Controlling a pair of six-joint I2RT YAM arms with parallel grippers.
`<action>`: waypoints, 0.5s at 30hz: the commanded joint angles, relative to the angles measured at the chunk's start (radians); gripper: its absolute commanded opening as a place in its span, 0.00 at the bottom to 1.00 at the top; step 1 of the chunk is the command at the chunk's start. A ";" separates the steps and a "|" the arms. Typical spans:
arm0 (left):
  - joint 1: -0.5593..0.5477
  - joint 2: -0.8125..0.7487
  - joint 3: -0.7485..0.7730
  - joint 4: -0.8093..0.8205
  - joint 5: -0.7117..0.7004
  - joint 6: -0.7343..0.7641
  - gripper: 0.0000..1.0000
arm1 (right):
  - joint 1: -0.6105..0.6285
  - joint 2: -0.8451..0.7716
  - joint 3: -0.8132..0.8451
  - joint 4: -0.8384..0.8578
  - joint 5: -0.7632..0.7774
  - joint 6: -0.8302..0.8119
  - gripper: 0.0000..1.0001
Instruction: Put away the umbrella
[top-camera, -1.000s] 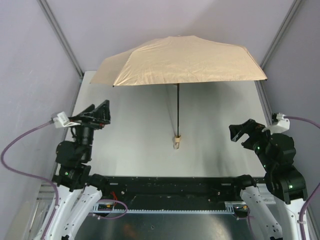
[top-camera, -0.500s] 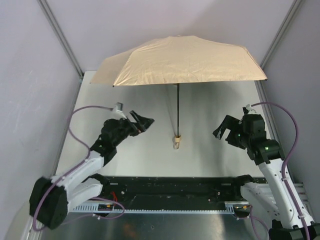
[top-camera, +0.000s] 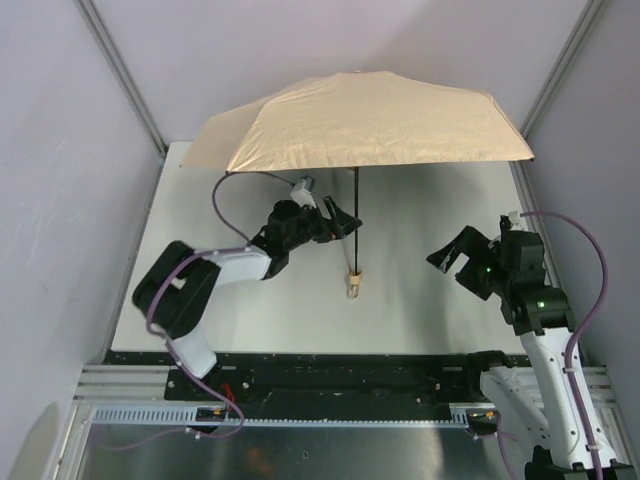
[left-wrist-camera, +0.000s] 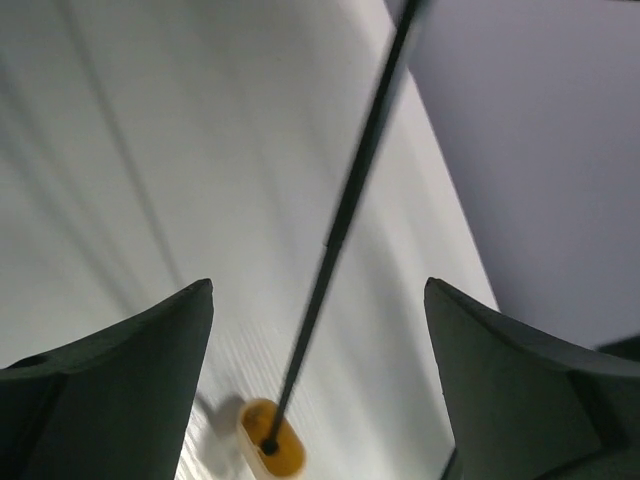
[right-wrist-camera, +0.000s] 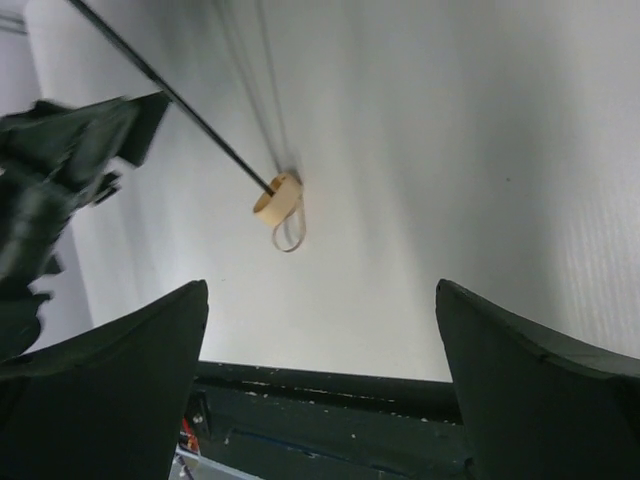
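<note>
The umbrella stands open on the table, its tan canopy spread over the far half. Its thin black shaft runs down to the pale knob handle with a loop strap. My left gripper is open at the shaft from the left. In the left wrist view the shaft passes between the wide-apart fingers of that gripper without touching them, with the handle below. My right gripper hangs open to the right of the shaft, holding nothing. Its own view shows the handle ahead.
The white table is boxed in by lilac walls on three sides, with metal posts at the far corners. A black rail runs along the near edge. The canopy overhangs the far part of the table.
My left arm has swung from the near left corner across the table up to the umbrella's shaft. My right arm has lowered and shifted a little left and stays right of the handle. The umbrella has not moved.
</note>
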 joint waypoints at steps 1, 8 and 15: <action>-0.015 0.128 0.087 0.093 0.012 0.066 0.87 | -0.014 -0.037 -0.005 0.078 -0.125 0.010 0.99; -0.053 0.260 0.093 0.197 0.079 0.009 0.63 | -0.011 -0.056 -0.040 0.154 -0.217 -0.016 0.99; -0.056 0.165 0.067 0.210 0.143 -0.028 0.07 | 0.054 0.030 -0.102 0.346 -0.348 0.054 0.98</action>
